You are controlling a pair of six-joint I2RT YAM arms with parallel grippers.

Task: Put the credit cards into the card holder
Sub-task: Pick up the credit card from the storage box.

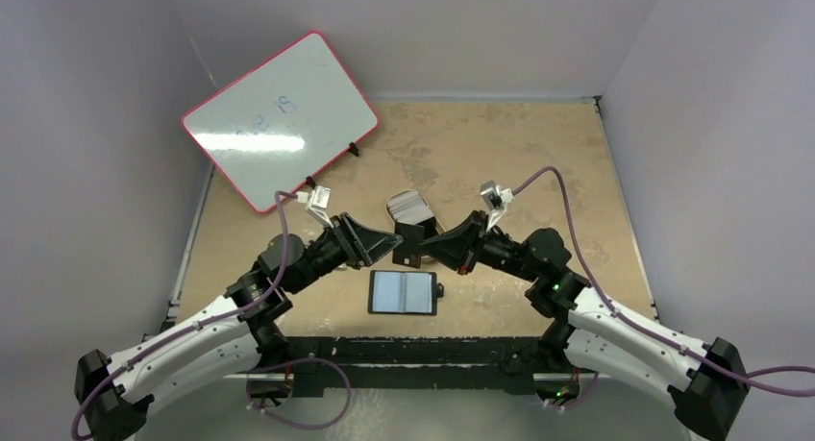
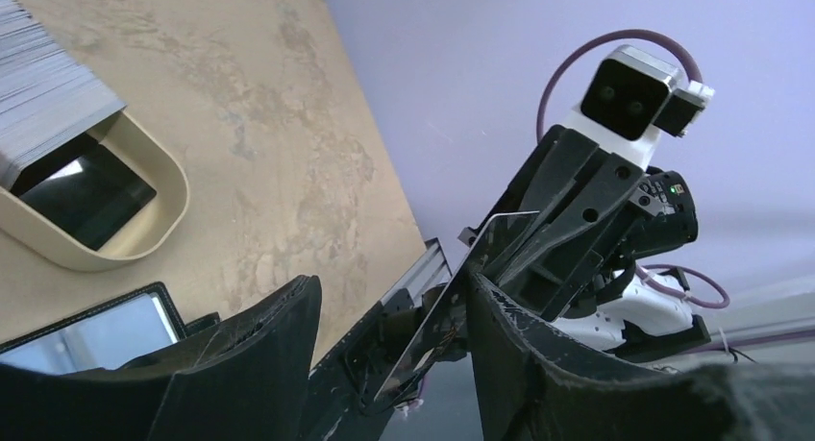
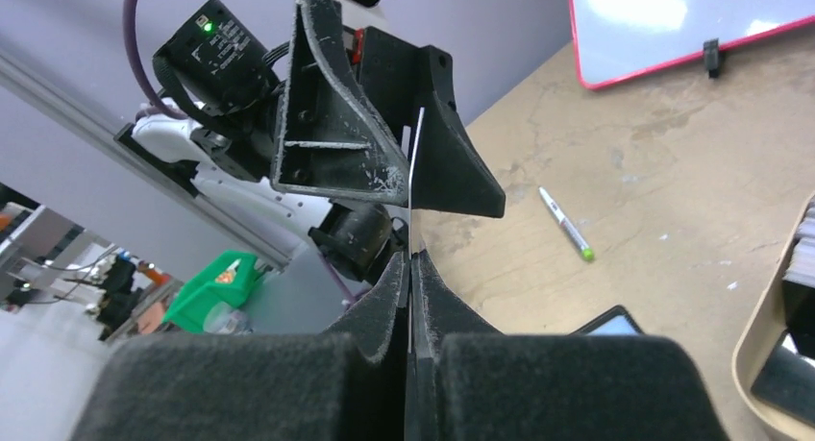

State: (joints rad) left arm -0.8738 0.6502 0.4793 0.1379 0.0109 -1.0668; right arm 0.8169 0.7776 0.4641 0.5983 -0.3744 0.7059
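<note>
The card holder [image 1: 404, 292] lies open on the table between the arm bases, bluish-grey inside up; its corner shows in the left wrist view [image 2: 86, 330] and the right wrist view [image 3: 610, 323]. Behind it, the stack of credit cards [image 1: 410, 206] [image 2: 38, 85] stands in a tan tin [image 2: 115, 230]. My right gripper [image 1: 430, 241] [image 3: 410, 258] is shut on a single card [image 3: 416, 162] [image 1: 407, 237], held on edge above the table. That card [image 2: 452, 302] reaches between the fingers of my left gripper [image 1: 389, 239] [image 2: 392, 287], which is open, with the card against one finger [image 2: 519, 345].
A red-framed whiteboard [image 1: 279, 119] leans at the back left and also shows in the right wrist view [image 3: 692, 28]. A silver pen with a green tip [image 3: 565, 225] lies on the table. The tin's rim [image 3: 764, 364] is at the right edge of the right wrist view.
</note>
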